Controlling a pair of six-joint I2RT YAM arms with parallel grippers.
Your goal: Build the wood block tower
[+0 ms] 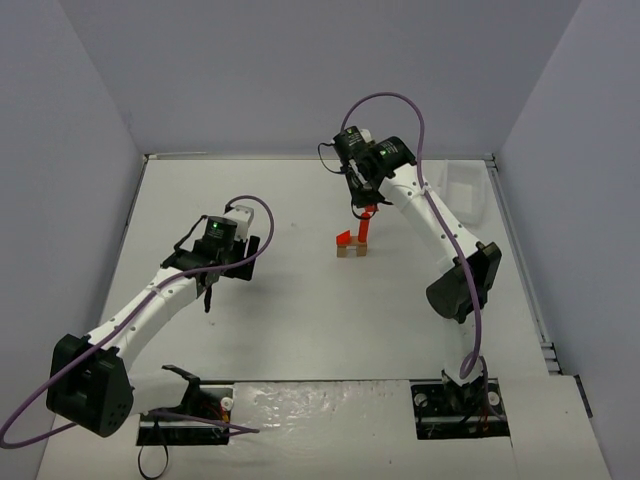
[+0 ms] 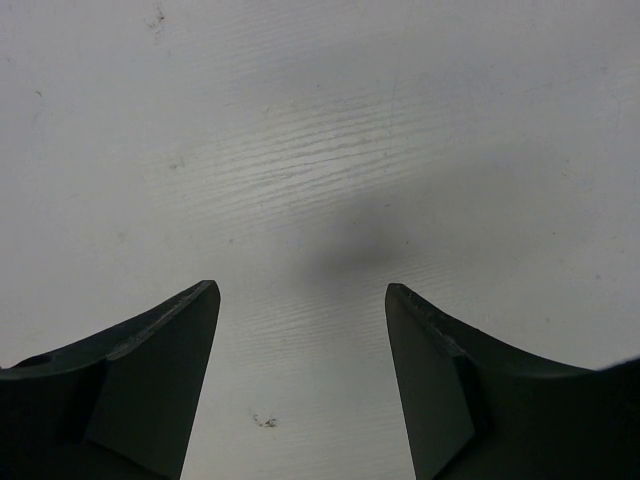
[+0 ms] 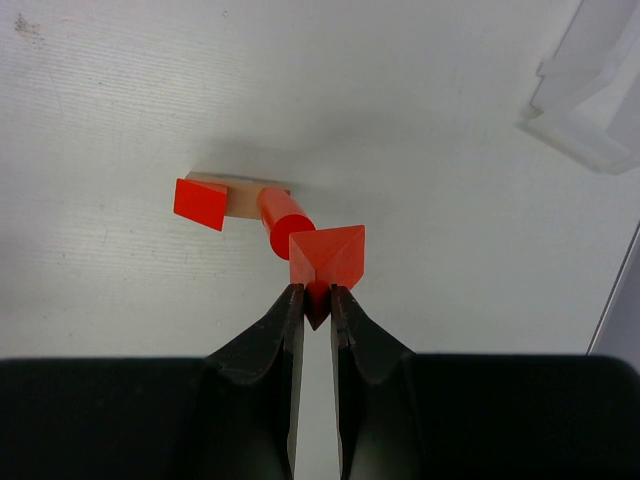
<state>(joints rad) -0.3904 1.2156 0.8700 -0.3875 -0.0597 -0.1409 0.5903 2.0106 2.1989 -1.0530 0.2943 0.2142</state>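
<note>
Your tower on the counter has its tan block, side wedge and upright cylinder in place. Your right end effector pinches the top wedge over the cylinder, not yet released. Your left end effector hangs half-open and empty.

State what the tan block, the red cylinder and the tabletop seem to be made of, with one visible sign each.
The tan block looks like bare wood: matt, pale, unpainted. The red cylinder is probably painted wood, with a smooth red-orange coat; its core is hidden. The tabletop seems white-painted or laminated board, with fine grain lines.
</note>
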